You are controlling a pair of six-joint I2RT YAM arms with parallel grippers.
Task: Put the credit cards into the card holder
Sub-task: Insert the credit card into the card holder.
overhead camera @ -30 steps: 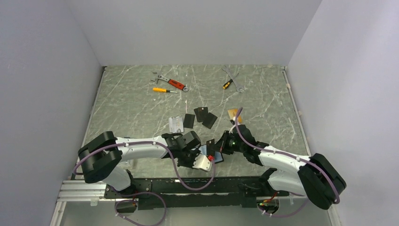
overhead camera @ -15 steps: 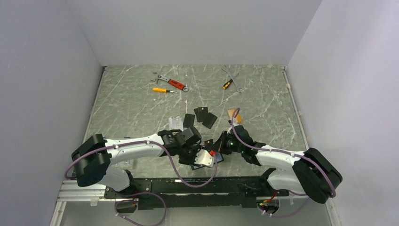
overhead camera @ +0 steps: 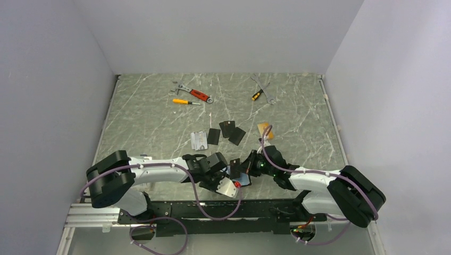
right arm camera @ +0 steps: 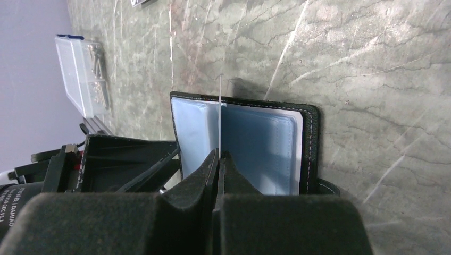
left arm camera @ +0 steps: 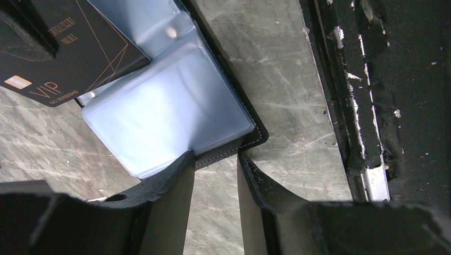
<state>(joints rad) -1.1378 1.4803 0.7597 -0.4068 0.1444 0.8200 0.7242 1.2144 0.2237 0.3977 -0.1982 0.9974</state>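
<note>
Right gripper (right arm camera: 219, 157) first: fingers pressed tight together on a black VIP card (right arm camera: 219, 106), caught edge-on by the wrist camera as a thin line standing straight out past the tips. Just beyond those tips lies the card holder (right arm camera: 260, 143), spread open flat on the green marbled table (right arm camera: 372, 79) with its bluish clear sleeves facing up inside a black stitched rim. The card hangs over the middle of it, and whether its end is inside a sleeve can't be told. Over to the left gripper (left arm camera: 213, 162): jaws partly spread, nothing between them but bare table. The holder's stitched near edge runs across right at the fingertips (left arm camera: 175, 175), one of them overlapping a sleeve's edge in this view. From this side the card's face shows up and to the left of the jaws, gold lines and lettering on black, its corner across the sleeves. From above, the two grippers meet nose to nose over the holder, left gripper at its left side, right gripper at its right. Farther out, beyond both sets of fingers, the other credit cards (overhead camera: 223, 134) sit in a loose cluster — two overlapping silver-grey cards (overhead camera: 198, 139), four black cards (overhead camera: 227, 127) beside them, and a gold-orange card (overhead camera: 265, 130) off to the right, partly behind the right arm's purple cable (overhead camera: 264, 139). Well past them, near the far wall, lie a red-handled wrench (overhead camera: 197, 94), an orange screwdriver (overhead camera: 183, 101), and a spanner (overhead camera: 264, 86) crossed with a small screwdriver (overhead camera: 257, 96).
</note>
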